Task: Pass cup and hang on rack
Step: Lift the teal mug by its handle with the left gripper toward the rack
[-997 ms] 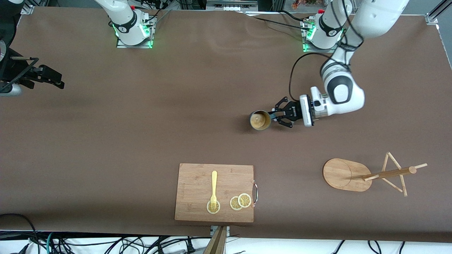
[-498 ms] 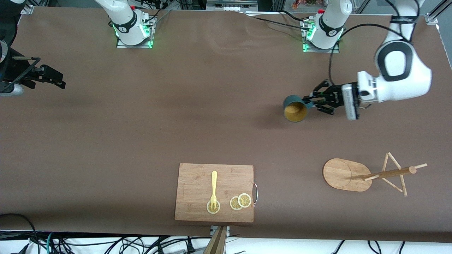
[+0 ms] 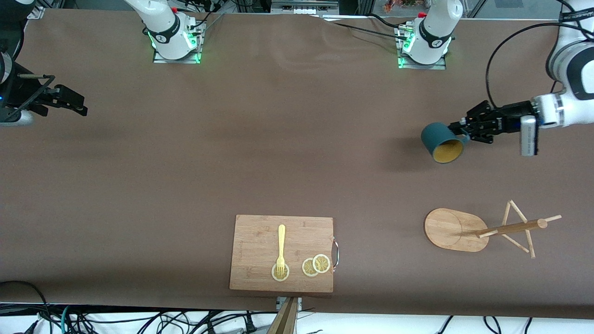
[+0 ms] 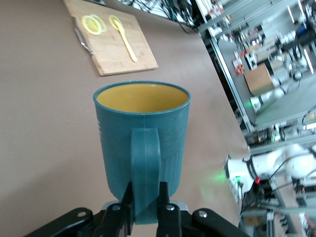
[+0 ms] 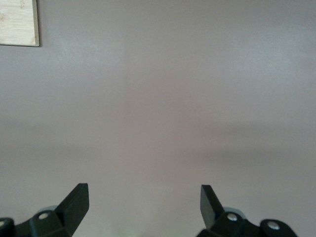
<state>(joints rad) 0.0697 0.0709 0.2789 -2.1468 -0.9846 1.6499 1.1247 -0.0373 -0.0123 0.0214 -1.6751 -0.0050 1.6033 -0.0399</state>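
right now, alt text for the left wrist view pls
The left pincer is shut on the handle of the teal cup, whose yellow inside shows. Past it, a cutting board holds lemon slices and a fork.

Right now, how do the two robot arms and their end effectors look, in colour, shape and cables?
Both arms have glossy white rounded shells with dark grey joint bands, on metal base plates lit green. The left arm's end effector is black, with linked fingers and a white wrist block; a black cable loops from it along the arm. The right arm's end effector is also black, with two pointed fingertips.
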